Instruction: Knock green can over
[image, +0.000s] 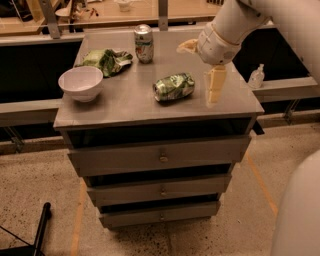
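Note:
The green can (174, 86) is dented and lies on its side in the middle of the grey cabinet top (130, 107), its silver top pointing left. My gripper (198, 74) hangs over the right part of the top, to the right of the can and apart from it. Its cream fingers (216, 85) stand spread, one pointing down and one pointing left behind the can, with nothing between them.
A silver-white can with red and green print (143, 43) stands upright at the back. A wrinkly green and white snack bag (106, 60) lies at the back left, with a white bowl (80, 83) in front of it. A clear bottle (256, 76) stands on the ledge to the right. Drawers are below.

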